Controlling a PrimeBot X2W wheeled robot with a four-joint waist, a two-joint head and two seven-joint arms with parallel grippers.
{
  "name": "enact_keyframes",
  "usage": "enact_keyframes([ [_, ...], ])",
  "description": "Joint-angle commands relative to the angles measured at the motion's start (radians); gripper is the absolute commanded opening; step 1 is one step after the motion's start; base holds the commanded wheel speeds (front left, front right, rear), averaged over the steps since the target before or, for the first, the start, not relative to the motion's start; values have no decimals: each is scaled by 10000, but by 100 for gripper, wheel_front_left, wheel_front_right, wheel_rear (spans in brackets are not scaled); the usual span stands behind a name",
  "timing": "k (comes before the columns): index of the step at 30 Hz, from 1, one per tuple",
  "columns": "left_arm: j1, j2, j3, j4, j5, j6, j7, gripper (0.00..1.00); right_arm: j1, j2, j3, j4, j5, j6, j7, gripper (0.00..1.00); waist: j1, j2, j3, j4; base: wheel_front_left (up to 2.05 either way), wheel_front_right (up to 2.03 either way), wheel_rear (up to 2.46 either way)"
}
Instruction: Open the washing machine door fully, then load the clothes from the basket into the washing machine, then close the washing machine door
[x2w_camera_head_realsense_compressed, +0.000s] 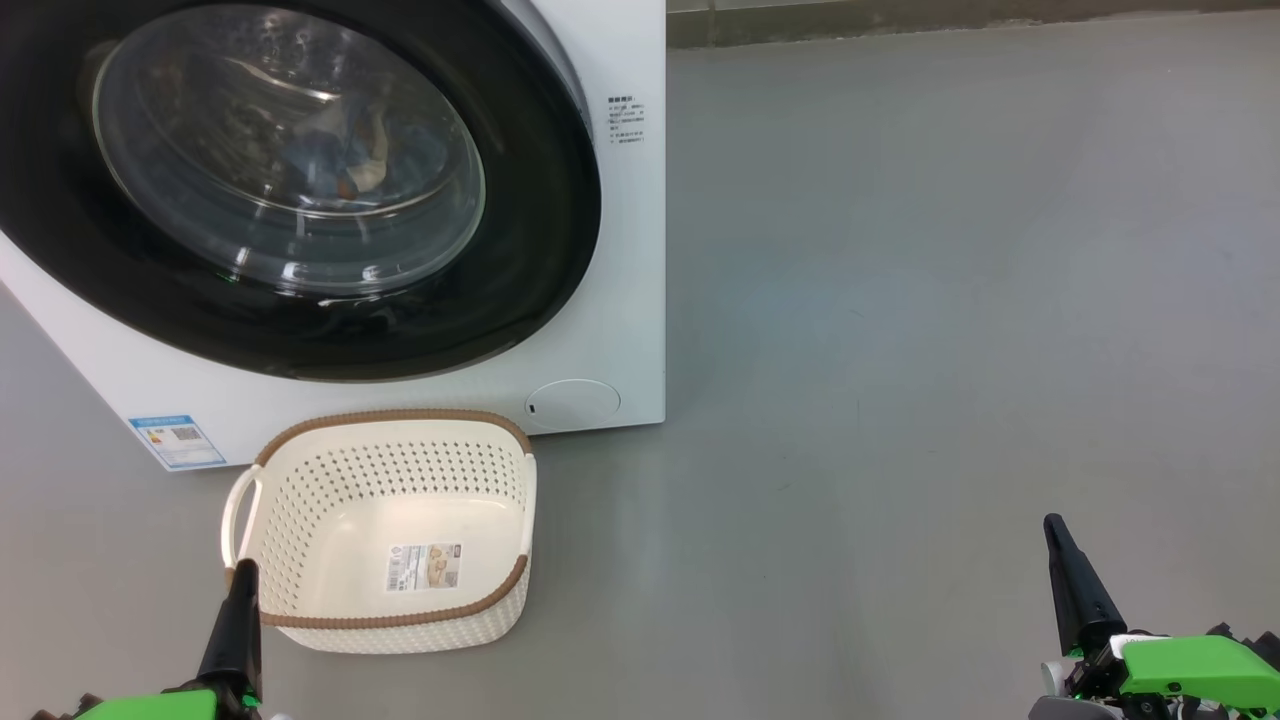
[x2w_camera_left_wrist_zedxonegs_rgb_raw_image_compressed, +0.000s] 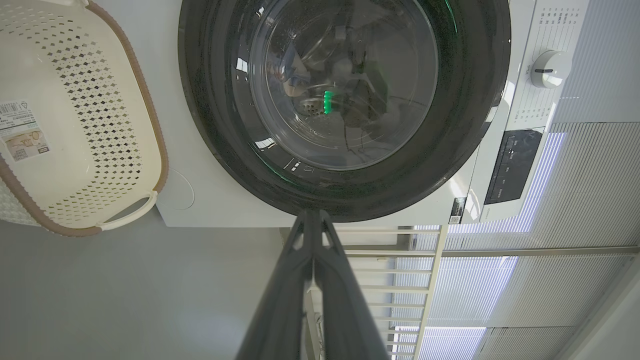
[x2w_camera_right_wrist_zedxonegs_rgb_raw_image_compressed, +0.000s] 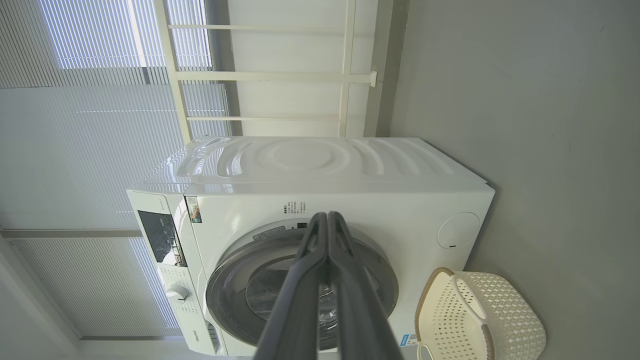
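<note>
The washing machine (x2w_camera_head_realsense_compressed: 625, 300) stands at the upper left, and its washing machine door (x2w_camera_head_realsense_compressed: 545, 250) lies shut against the front. Behind the door glass I see blue and orange clothes (x2w_camera_head_realsense_compressed: 350, 155) inside the drum. The basket (x2w_camera_head_realsense_compressed: 395, 415) sits on the floor just in front of the machine, holding nothing but its label sticker. My left gripper (x2w_camera_head_realsense_compressed: 243, 568) is shut, its tip over the basket's near left rim. My right gripper (x2w_camera_head_realsense_compressed: 1052, 522) is shut too, far off to the right above the floor. In the left wrist view the left gripper (x2w_camera_left_wrist_zedxonegs_rgb_raw_image_compressed: 312, 215) points at the door (x2w_camera_left_wrist_zedxonegs_rgb_raw_image_compressed: 465, 100). In the right wrist view the right gripper (x2w_camera_right_wrist_zedxonegs_rgb_raw_image_compressed: 327, 216) points at the machine (x2w_camera_right_wrist_zedxonegs_rgb_raw_image_compressed: 380, 205).
Grey floor (x2w_camera_head_realsense_compressed: 950, 350) stretches right of the machine up to a dark skirting at the back. A round flap (x2w_camera_head_realsense_compressed: 572, 403) and a blue sticker (x2w_camera_head_realsense_compressed: 177, 441) mark the machine's lower front. White railing (x2w_camera_right_wrist_zedxonegs_rgb_raw_image_compressed: 260, 75) and window blinds stand behind the machine.
</note>
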Motion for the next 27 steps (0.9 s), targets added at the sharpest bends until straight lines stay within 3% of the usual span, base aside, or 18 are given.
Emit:
enact_keyframes([
  [1, -387, 165, 335, -180, -31, -105, 71, 0, -406, -127, 240, -242, 52, 16, 78, 0, 0, 0, 0, 0, 0, 0, 0],
  [27, -387, 162, 340, -181, -27, -106, 75, 0, -406, -127, 241, -242, 52, 16, 77, 0, 0, 0, 0, 0, 0, 0, 0],
])
